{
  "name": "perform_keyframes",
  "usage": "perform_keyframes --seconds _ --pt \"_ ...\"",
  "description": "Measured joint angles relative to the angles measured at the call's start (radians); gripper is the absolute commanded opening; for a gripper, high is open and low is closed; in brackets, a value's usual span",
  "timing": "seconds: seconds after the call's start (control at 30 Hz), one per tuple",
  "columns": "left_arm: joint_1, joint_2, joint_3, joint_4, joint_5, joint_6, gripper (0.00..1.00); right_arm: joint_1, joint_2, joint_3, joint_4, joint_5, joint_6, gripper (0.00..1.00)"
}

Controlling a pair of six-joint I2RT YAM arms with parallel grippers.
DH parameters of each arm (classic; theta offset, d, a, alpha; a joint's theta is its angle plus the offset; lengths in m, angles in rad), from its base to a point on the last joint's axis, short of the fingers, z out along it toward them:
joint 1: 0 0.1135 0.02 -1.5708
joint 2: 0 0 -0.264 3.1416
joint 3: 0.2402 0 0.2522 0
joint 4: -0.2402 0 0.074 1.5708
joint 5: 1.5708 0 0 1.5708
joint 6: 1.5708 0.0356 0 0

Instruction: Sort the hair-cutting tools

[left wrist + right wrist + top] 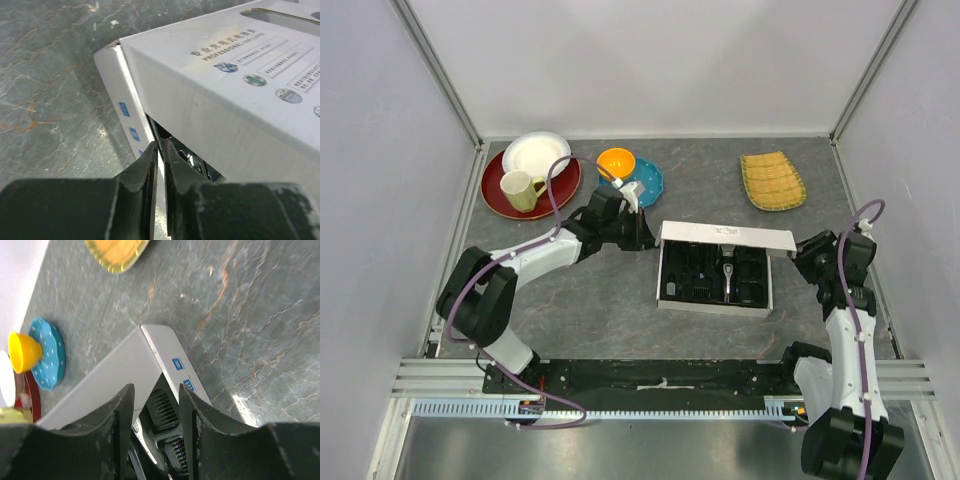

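Left gripper [161, 146] pinches the left lid edge of the white box [720, 237]; right gripper [156, 388], half-open and empty, faces its right edge.

Above the white box [710, 305] the way down is free; its raised lid [720, 235] walls the far side. The left hand [650, 240] pinches the lid's left end, the right hand [798, 258] hangs parted at the box's right far corner. The counter [590, 320] on the box's near side lies bare

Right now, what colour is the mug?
The mug is pale yellow, and it shows best in the top external view.
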Motion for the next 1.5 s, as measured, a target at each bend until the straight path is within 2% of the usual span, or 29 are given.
perform_keyframes --seconds 0.13,0.23,0.33,0.37,0.47,0.7,0.8,0.93,1.13,1.3,1.5 --pt "-0.001 -0.036 -0.016 -0.009 -0.08 0.0 0.15 0.0 -0.069 0.019 -0.042 0.111 0.062 0.52" --pt "-0.001 -0.087 -0.016 -0.026 -0.167 -0.001 0.2 0.0 -0.058 0.08 -0.077 0.169 0.093 0.57" --pt "-0.001 -0.151 -0.007 -0.023 -0.222 0.002 0.36 0.0 -0.034 0.163 -0.084 0.182 0.114 0.59" --pt "-0.001 -0.172 0.0 -0.014 -0.222 0.008 0.49 0.0 -0.023 0.189 -0.079 0.163 0.116 0.59" --pt "-0.001 -0.207 0.033 0.027 -0.201 0.031 0.57 0.0 0.035 0.263 -0.063 0.089 0.118 0.61" --pt "-0.005 -0.113 0.177 0.092 -0.011 0.048 0.54 0.003 0.15 0.275 -0.009 -0.122 0.116 0.61" --pt "-0.026 -0.054 0.171 0.094 0.042 0.048 0.53 0.016 0.131 0.205 0.007 -0.186 0.116 0.61" --pt "-0.079 -0.016 0.082 0.085 0.056 0.048 0.5 0.045 0.069 0.101 0.002 -0.221 0.114 0.59" --pt "-0.156 -0.018 -0.059 0.02 -0.115 0.027 0.5 0.061 -0.043 0.002 -0.059 -0.212 0.067 0.6" --pt "-0.191 -0.063 -0.105 0.018 -0.217 0.005 0.5 0.061 -0.081 -0.068 -0.105 -0.172 0.007 0.65" --pt "-0.205 -0.126 -0.172 -0.005 -0.31 -0.001 0.57 0.061 -0.073 -0.087 -0.128 -0.14 -0.055 0.87"
